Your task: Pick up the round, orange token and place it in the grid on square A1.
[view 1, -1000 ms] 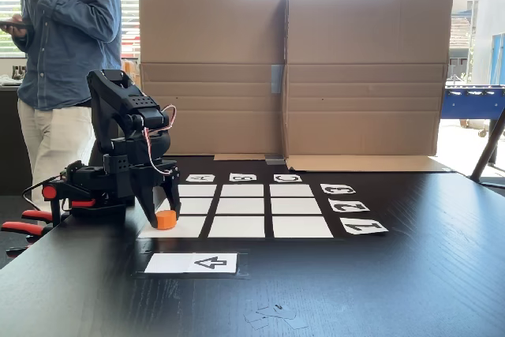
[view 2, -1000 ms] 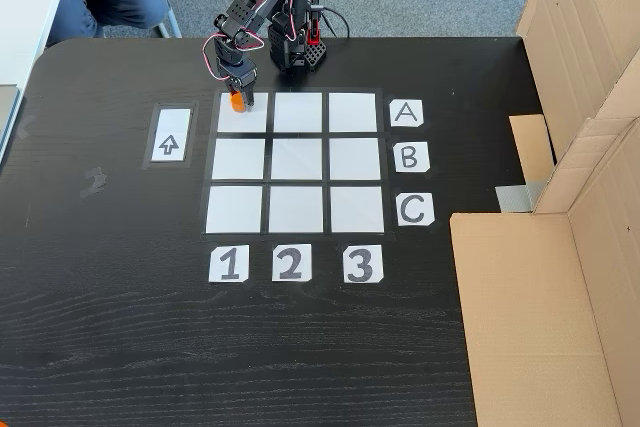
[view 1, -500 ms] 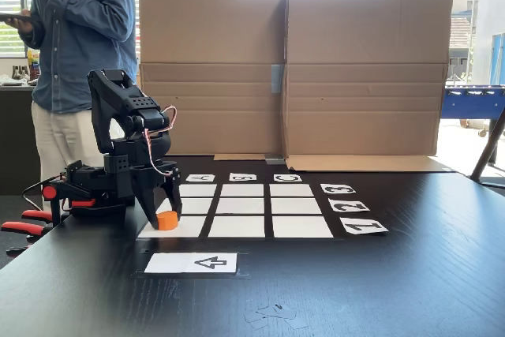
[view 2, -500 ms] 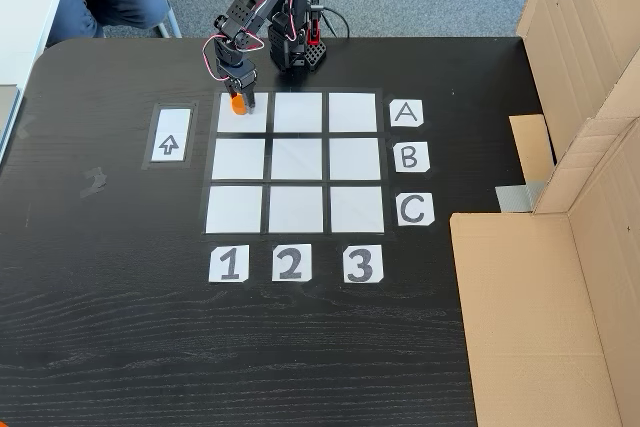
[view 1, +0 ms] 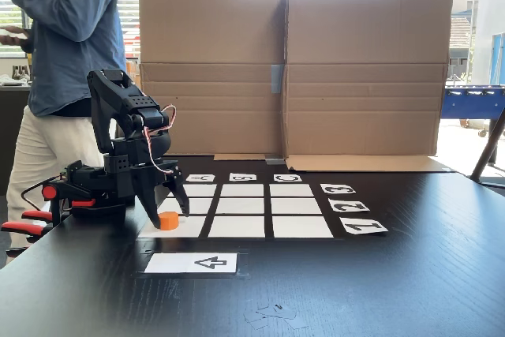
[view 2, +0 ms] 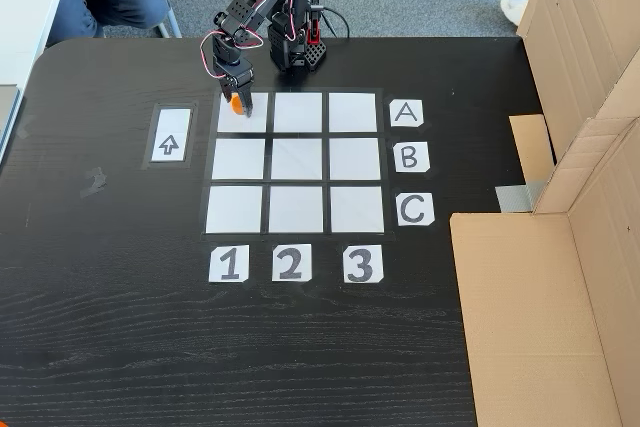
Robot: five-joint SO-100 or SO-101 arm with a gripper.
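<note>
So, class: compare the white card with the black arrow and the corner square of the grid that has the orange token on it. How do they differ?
The arrow card is a rectangle standing alone outside the grid; square A1 is squarish and one of its nine cells. The card bears a printed black arrow; the square is unprinted. The card has nothing on it; the square carries the orange token, under the gripper. Both are white paper lying flat on the black table.

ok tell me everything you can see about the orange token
The token is a small, bright orange, short cylinder that looks like plain plastic. It stands flat on the white corner square where row A meets column 1, toward that square's left side in the top-down fixed view. The gripper straddles it with jaws spread, a gap showing on the side toward the grid; whether the other finger touches it is unclear.
</note>
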